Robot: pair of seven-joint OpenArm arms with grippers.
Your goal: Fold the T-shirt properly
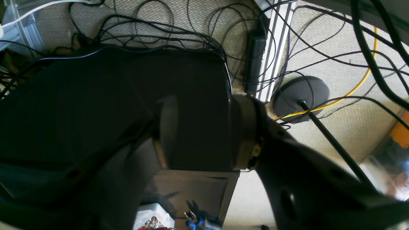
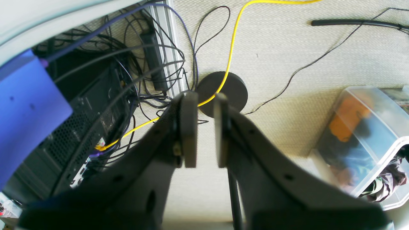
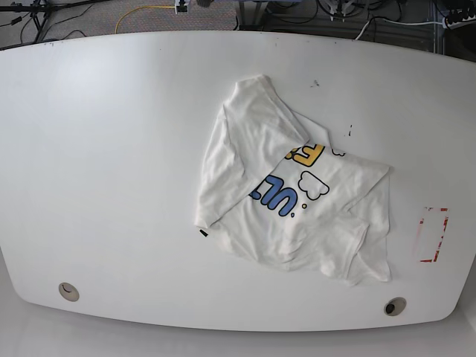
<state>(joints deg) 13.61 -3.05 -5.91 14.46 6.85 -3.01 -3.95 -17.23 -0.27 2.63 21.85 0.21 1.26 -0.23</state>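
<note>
On the white table point(image 3: 111, 149), right of its middle in the base view, lies the T-shirt point(image 3: 297, 216), crumpled and partly folded over itself; a white flap covers the upper left of the print, so only part of the blue and orange-yellow letters and two black-outlined clouds show; one sleeve points toward the table's far edge, another lies at the near right; no arm appears over the table in that view; a red-edged marking point(image 3: 431, 234) sits just beside the shirt's right side, and two round holes mark the near corners of the tabletop. Away from the cloth, the right gripper point(image 2: 204, 127) points at a beige carpet point(image 2: 303, 64); its pads point(image 2: 189, 127) stand a narrow gap apart with nothing between them; beyond them lie a round black base point(image 2: 235, 89), a yellow cable point(image 2: 235, 38) and a clear plastic bin point(image 2: 367, 134). The left gripper point(image 1: 204, 127) shows only as dark, blurred shapes close to its camera above tangled black cables point(image 1: 159, 28); whether its jaws are spread or pressed together I cannot tell.
</note>
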